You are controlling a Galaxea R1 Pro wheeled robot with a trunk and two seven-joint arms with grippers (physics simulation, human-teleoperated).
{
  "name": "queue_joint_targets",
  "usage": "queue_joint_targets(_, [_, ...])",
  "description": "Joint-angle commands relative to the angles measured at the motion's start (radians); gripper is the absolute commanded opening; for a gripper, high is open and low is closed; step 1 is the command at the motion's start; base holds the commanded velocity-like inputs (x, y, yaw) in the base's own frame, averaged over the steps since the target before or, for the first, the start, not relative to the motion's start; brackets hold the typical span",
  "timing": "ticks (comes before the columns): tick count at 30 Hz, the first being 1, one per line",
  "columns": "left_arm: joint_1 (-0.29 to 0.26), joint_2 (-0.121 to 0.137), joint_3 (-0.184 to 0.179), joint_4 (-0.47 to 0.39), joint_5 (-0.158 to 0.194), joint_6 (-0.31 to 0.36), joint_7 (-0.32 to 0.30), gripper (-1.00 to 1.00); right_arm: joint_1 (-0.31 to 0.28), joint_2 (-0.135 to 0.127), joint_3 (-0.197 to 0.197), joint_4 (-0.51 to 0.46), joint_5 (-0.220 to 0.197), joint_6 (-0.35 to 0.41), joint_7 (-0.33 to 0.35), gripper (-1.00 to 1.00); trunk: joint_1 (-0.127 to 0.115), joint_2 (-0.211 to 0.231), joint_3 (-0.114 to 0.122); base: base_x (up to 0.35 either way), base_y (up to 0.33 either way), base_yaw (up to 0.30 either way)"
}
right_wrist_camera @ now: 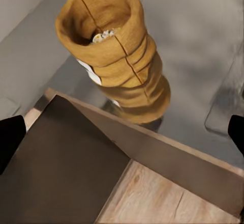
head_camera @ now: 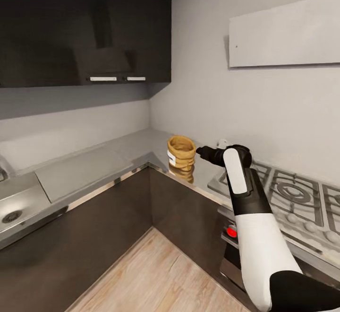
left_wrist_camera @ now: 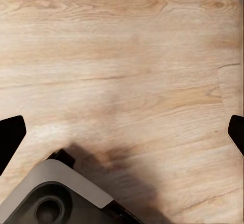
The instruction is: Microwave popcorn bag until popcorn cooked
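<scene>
The popcorn bag point(head_camera: 181, 152) stands upright on the counter point(head_camera: 137, 149); the spread right pincer point(head_camera: 200, 151) should straddle its middle before squeezing.

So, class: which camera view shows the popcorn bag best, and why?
The right wrist view: the bag sits close and large, its open mouth showing pale pieces inside. The head view shows it small on the countertop, near the right gripper. The left wrist view looks at floor.
</scene>
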Motion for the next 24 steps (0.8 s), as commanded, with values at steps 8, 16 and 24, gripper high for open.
queue_joint_targets(8, [0.000,0.000,0.003,-0.002,0.010,0.007,-0.002,1.00,-0.002,0.001,0.009,0.003,-0.016,0.001,-0.122,1.00,0.001,-0.001,-0.001,0.340,0.000,0.000])
queue_joint_targets(16, [0.000,-0.003,0.003,-0.002,0.009,0.007,-0.004,1.00,-0.002,0.001,0.008,0.016,-0.019,-0.002,-0.117,1.00,0.001,-0.001,-0.001,0.340,0.037,0.000])
queue_joint_targets(24, [0.000,-0.003,-0.001,-0.002,0.009,0.007,-0.004,1.00,-0.001,0.001,0.009,0.051,-0.020,0.000,-0.120,1.00,0.001,-0.001,-0.001,0.310,0.161,0.000])
